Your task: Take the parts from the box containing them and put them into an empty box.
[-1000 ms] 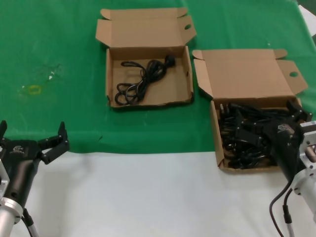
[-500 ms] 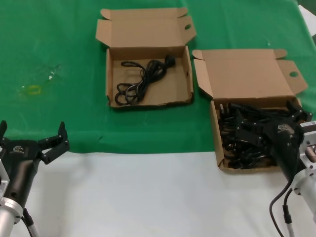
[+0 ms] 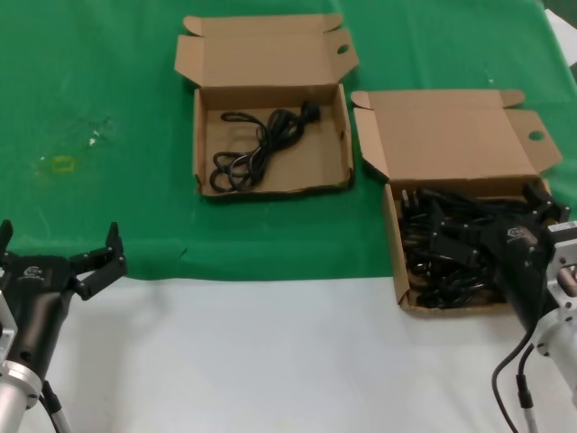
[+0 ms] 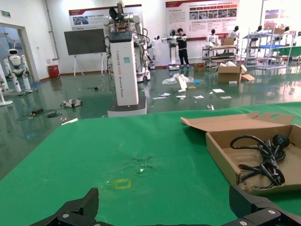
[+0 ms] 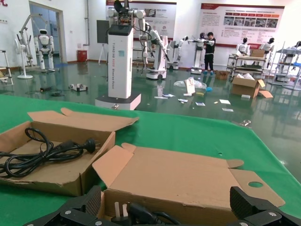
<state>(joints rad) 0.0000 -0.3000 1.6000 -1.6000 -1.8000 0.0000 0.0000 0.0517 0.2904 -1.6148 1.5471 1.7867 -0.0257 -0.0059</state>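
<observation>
The box with the parts (image 3: 394, 236) sits at the right, lid open, holding a tangled pile of black power cords (image 3: 433, 262). My right gripper (image 3: 491, 221) is open and low over this pile, with nothing between its fingers; in the right wrist view (image 5: 167, 209) a plug with white pins (image 5: 123, 214) lies just below it. The other box (image 3: 200, 144) sits farther back to the left and holds one coiled black cord (image 3: 257, 149). It also shows in the left wrist view (image 4: 221, 155). My left gripper (image 3: 59, 239) is open and empty at the near left, over the cloth's edge.
A green cloth (image 3: 99, 81) covers the far part of the table, with a small yellow mark (image 3: 61, 163) on it. A bare white surface (image 3: 270, 352) lies nearer me. Both lids (image 3: 266, 45) stand open towards the back.
</observation>
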